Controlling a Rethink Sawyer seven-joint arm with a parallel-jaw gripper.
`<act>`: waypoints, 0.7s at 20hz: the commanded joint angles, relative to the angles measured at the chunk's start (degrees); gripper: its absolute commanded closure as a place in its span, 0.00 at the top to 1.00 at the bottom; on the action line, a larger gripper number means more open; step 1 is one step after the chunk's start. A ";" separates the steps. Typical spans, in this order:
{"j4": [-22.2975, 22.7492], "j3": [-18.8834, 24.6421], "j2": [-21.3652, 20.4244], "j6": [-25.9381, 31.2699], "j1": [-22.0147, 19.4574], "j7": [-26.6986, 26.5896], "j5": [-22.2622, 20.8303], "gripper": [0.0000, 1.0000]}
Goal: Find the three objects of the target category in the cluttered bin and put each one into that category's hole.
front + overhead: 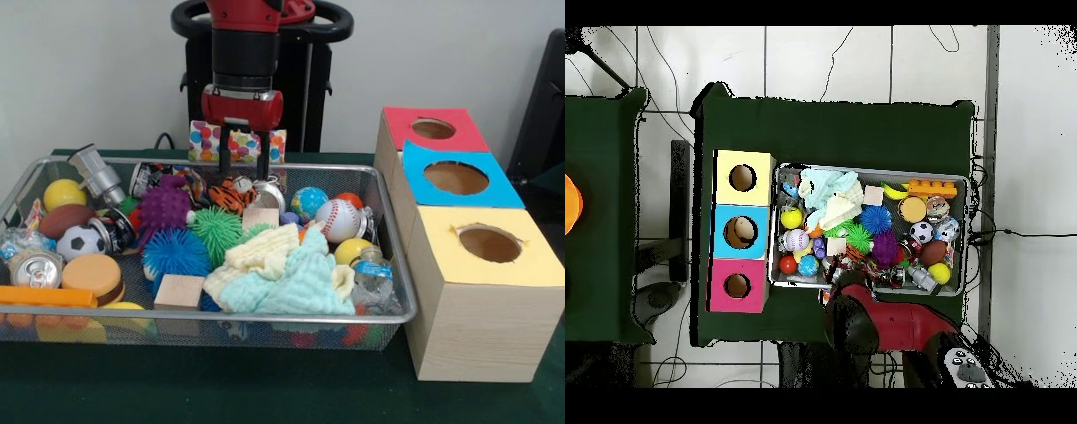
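Observation:
My gripper (pixel 244 168) hangs open over the far side of the wire mesh bin (pixel 265 315), its fingertips just above a striped tiger toy (pixel 234 194), holding nothing. The bin is packed with a baseball (pixel 339 219), globe ball (pixel 309 203), soccer ball (pixel 81 240), brown football (pixel 64 219), yellow ball (pixel 64 193), purple (pixel 164 208), green (pixel 216 230) and blue (pixel 175 253) spiky balls, a can (pixel 35 268) and pale cloths (pixel 282 269). Beside it stand the red (pixel 433 129), blue (pixel 456 177) and yellow (pixel 488 243) hole boxes. In the overhead view the arm (pixel 865 315) hides the gripper.
A wooden block (pixel 179 291), an orange puck (pixel 92 275), an orange brick (pixel 44 297) and a crushed water bottle (pixel 375 278) lie near the bin's front. A polka-dot box (pixel 205 140) stands behind the bin. From above, the boxes (pixel 740 232) line the bin's (pixel 855 166) left side.

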 commanded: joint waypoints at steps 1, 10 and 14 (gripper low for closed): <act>-3.29 0.13 3.74 1.48 0.10 9.95 5.91 1.00; -7.28 -3.48 6.64 1.04 0.57 8.26 10.38 1.00; -6.59 -5.06 6.23 0.26 1.86 8.42 11.75 1.00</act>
